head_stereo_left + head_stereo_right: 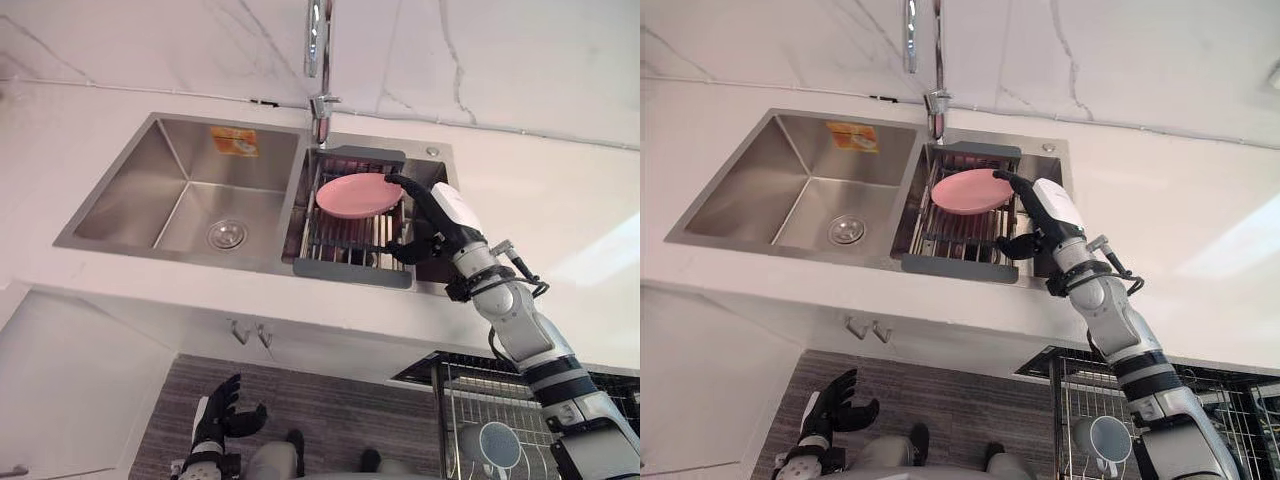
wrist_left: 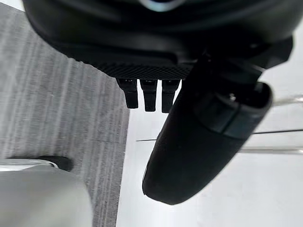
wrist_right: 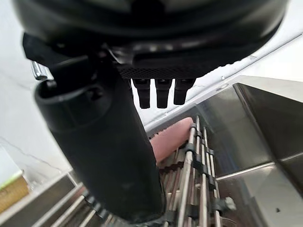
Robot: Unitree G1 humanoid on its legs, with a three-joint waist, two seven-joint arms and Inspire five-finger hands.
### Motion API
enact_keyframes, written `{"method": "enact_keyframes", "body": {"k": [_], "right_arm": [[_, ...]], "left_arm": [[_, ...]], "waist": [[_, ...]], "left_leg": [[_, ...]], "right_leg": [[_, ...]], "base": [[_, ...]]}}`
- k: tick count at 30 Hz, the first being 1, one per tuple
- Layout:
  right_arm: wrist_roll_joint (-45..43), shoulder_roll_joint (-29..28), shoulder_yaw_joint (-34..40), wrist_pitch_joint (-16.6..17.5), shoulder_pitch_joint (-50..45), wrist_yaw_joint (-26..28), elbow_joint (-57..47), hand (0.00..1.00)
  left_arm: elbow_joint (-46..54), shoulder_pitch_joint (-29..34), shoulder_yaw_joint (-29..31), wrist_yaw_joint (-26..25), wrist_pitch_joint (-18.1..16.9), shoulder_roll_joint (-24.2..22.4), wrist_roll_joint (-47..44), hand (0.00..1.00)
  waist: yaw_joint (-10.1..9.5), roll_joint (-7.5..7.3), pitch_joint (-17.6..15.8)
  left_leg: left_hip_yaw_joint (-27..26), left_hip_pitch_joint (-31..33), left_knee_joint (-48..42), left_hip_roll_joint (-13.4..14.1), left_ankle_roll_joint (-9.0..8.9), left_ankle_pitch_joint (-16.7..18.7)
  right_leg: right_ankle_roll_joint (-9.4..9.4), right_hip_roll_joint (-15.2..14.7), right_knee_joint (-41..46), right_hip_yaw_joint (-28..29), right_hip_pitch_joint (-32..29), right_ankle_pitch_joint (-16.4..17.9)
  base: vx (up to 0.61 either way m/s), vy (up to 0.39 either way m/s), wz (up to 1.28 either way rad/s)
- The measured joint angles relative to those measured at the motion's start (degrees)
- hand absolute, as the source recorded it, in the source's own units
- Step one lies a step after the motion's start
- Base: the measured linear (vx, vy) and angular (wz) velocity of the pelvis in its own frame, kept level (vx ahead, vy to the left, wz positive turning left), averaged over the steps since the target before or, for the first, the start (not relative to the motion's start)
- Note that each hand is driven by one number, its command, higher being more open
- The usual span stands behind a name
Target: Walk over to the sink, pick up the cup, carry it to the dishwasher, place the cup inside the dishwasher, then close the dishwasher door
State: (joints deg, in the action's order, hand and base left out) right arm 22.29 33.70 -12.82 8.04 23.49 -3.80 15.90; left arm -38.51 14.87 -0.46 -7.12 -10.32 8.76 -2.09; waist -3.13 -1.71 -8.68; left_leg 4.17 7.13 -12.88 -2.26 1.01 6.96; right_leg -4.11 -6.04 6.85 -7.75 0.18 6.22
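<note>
Right hand (image 1: 432, 222): dark fingers and thumb spread apart over slatted wire rack (image 1: 340, 238) in right basin of brushed-steel sink (image 1: 130, 190) | fingertips just beside smooth round pink dish (image 1: 358, 195) | left hand (image 1: 222, 410): relaxed, fingers loose, low over grey striped floor (image 1: 330, 410)

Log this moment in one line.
phase: reach at sink | right hand: open, over rack, beside pink plate | left hand: open, low | held: nothing

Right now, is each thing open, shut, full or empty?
Pink plate, lying on the sink rack.
Right robot hand, open, over the sink rack.
Left robot hand, open, down low.
Left basin, empty.
Faucet, no water running.
Dishwasher rack, pulled out.
</note>
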Motion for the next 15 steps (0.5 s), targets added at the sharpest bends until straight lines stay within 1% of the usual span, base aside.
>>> {"method": "enact_keyframes", "body": {"k": [2,5,8,9,11,13,15], "right_arm": [[0.7,-0.2,-0.2,-0.7,1.6,-0.4,2.3,0.9],[2.5,-0.3,-1.5,-1.4,6.2,-1.3,7.1,0.9],[3.3,-0.4,-1.7,-2.8,11.7,-2.3,13.7,0.9],[3.7,-0.4,-1.7,-3.2,12.8,-2.6,15.0,0.3],[4.2,-0.6,-1.7,-4.1,17.7,-3.5,19.8,0.3],[4.3,-0.7,-1.6,-5.1,21.7,-4.6,22.9,0.3],[4.3,-0.7,-1.6,-5.5,24.0,-5.2,24.2,0.3]], "left_arm": [[-0.3,0.0,0.0,0.0,0.0,0.0,0.0,0.9],[-0.6,-0.2,0.0,0.0,0.0,0.0,0.0,0.9],[-0.6,-1.2,0.0,-0.1,0.0,0.0,-0.1,0.9],[-0.6,-1.4,0.0,-0.1,0.0,0.0,-0.1,0.9],[-0.6,-2.4,0.1,-0.3,0.0,0.0,-0.3,0.9],[-0.6,-3.3,0.1,-0.3,0.0,0.0,-0.4,0.9],[-0.6,-3.7,0.1,-0.4,0.0,-0.1,-1.2,0.9]], "waist": [[-0.28,0.16,-0.1],[-0.5,1.03,-0.7],[-1.27,1.91,-1.5],[-1.36,2.09,-1.7],[-1.97,2.53,-2.8],[-2.49,2.64,-3.9],[-2.69,2.6,-4.4]], "left_leg": [[0.3,0.4,1.0,-0.1,0.05,-1.1],[0.7,1.4,1.8,-0.2,-0.15,-2.1],[1.3,2.6,2.3,-0.4,-0.03,-3.3],[1.4,2.8,2.3,-0.4,0.02,-3.5],[1.7,3.6,2.4,-0.5,0.22,-4.2],[2.0,4.5,2.3,-0.5,0.15,-4.5],[2.4,5.2,2.2,-0.6,0.13,-4.7]], "right_leg": [[0.32,0.0,0.1,-0.3,-0.7,-0.4],[0.39,0.2,0.2,-0.5,-1.6,-0.9],[0.79,0.1,0.3,-1.2,-2.7,-1.2],[0.77,0.0,0.4,-1.4,-2.9,-1.3],[0.29,0.0,0.5,-1.8,-3.9,-1.9],[0.3,0.0,0.7,-2.0,-4.6,-2.0],[0.3,0.0,0.7,-2.4,-5.2,-2.1]], "base": [[-0.15,-0.003,0.13],[-0.14,0.006,0.07],[-0.1,0.014,0.11],[-0.07,0.006,0.17],[-0.03,-0.001,0.1],[-0.01,-0.016,0.08],[0.03,-0.029,0.09]]}}
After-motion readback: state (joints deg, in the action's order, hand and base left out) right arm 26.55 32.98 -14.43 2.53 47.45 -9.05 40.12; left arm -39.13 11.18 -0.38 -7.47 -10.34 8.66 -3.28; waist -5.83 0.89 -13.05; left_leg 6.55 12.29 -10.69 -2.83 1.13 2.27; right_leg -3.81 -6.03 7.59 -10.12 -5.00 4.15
